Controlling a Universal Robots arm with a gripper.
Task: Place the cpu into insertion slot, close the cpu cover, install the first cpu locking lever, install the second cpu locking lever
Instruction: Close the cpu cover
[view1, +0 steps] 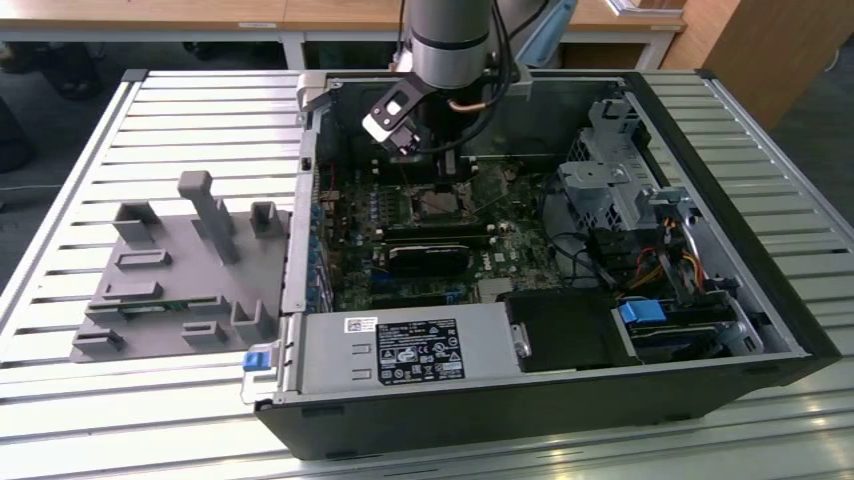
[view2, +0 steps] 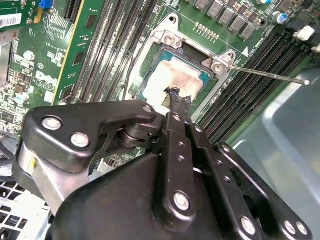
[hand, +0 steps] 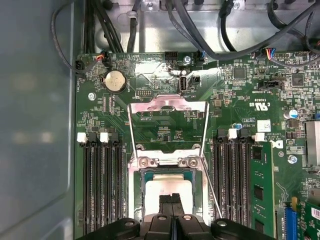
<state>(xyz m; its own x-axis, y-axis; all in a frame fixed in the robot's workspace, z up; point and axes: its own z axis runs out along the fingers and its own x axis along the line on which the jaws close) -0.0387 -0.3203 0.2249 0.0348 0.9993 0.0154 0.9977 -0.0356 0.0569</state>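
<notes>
The cpu (view2: 172, 80), a small square chip with a pale smeared top, lies inside the black-rimmed insertion slot (view2: 202, 75) on the green motherboard. My gripper (view2: 175, 97) is shut, its black fingertips pressed together just over the chip's near edge; whether they touch it is unclear. In the first wrist view the gripper (hand: 171, 200) hangs over the cpu (hand: 167, 187). The silvery cpu cover (hand: 167, 104) is swung open away from the slot, with bare board showing through its window. A thin metal locking lever (view2: 270, 75) sticks out free beside the socket. In the exterior view the arm reaches down into the case above the socket (view1: 438, 203).
Long black memory slots (hand: 102, 185) run along both sides of the socket. A black card (view1: 427, 258) lies across the board near it. Drive cages and cables (view1: 627, 200) crowd the exterior view's right. A grey fixture block (view1: 180, 270) stands on the slatted table outside the case.
</notes>
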